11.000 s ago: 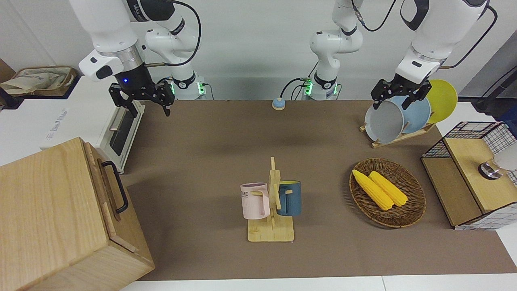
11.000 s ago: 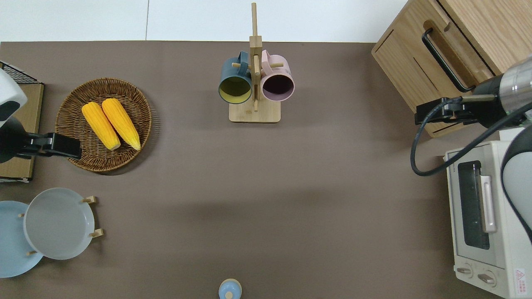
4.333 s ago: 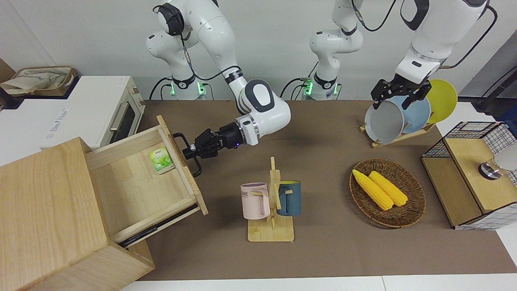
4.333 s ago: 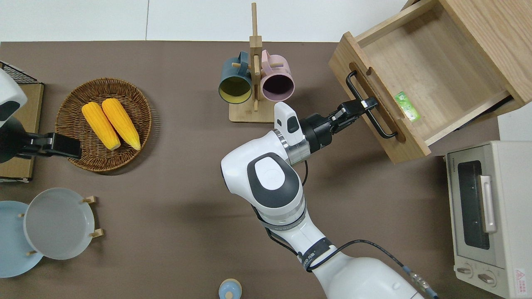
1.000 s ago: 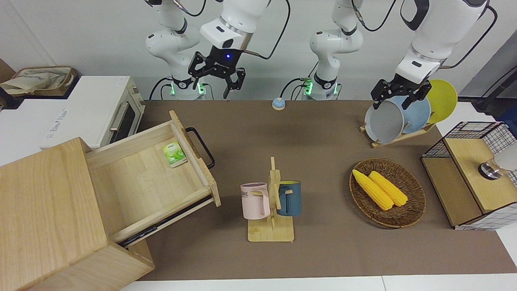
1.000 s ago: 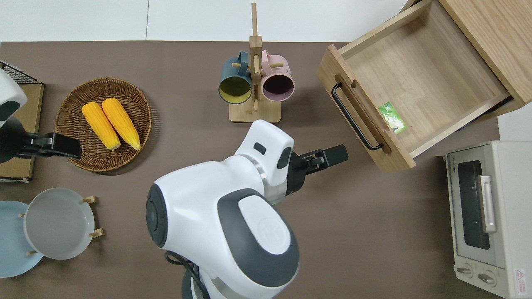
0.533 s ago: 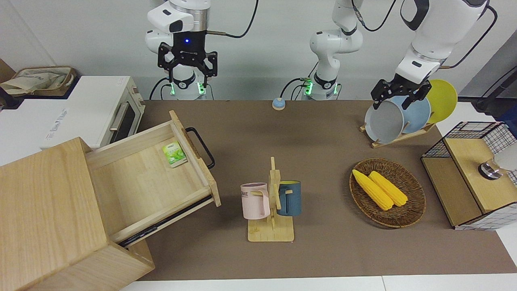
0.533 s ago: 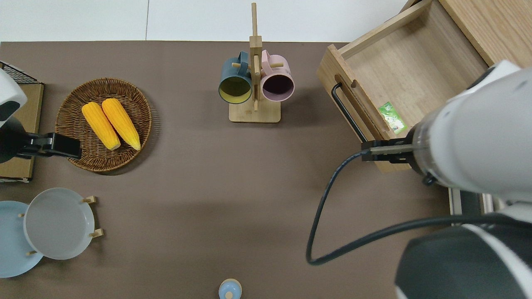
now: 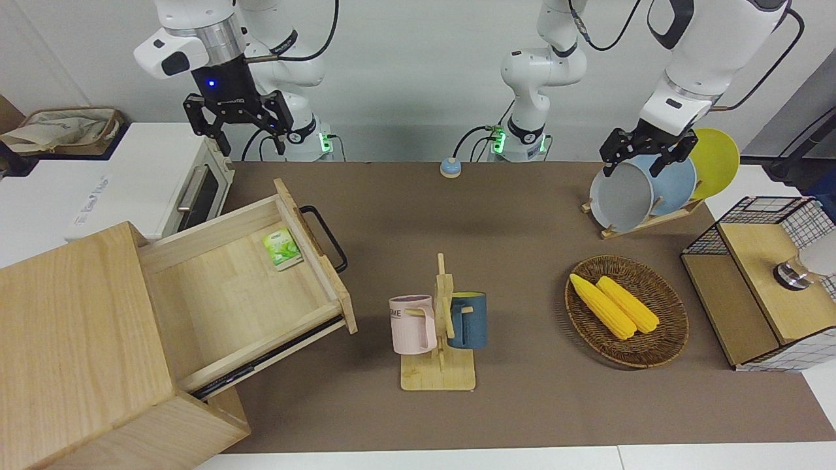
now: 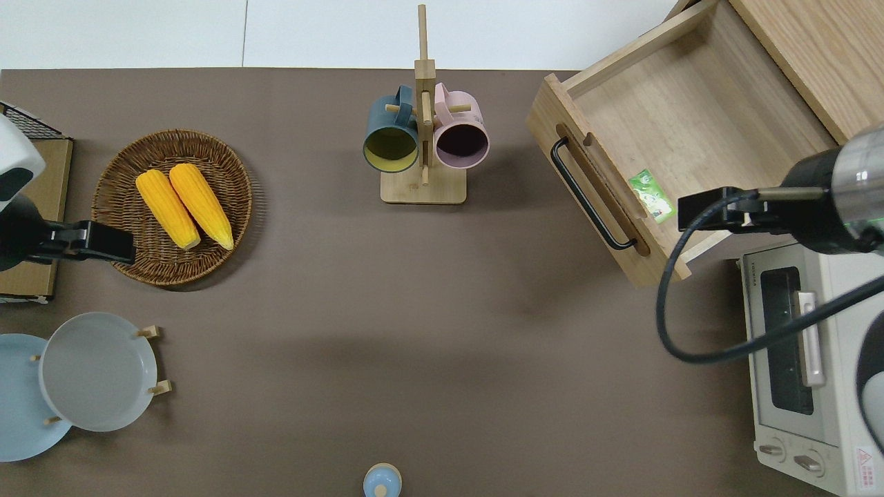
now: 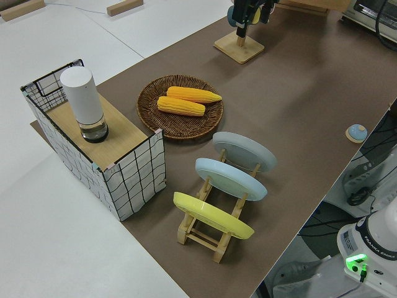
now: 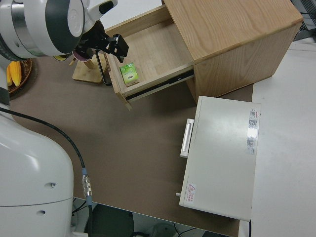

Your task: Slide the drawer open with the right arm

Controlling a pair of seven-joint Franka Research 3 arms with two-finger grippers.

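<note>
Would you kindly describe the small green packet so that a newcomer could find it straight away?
Look to the big wooden box at the right arm's end of the table; its drawer stands pulled out. The small green packet lies inside, against the drawer's front wall by the black handle. It is the only thing in the drawer.

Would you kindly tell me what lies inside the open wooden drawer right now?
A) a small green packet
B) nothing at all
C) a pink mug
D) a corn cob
A: a small green packet lies on the floor of the drawer, close to its front panel with the black handle; both corn cobs are in the basket and the pink mug hangs on its rack.
</note>
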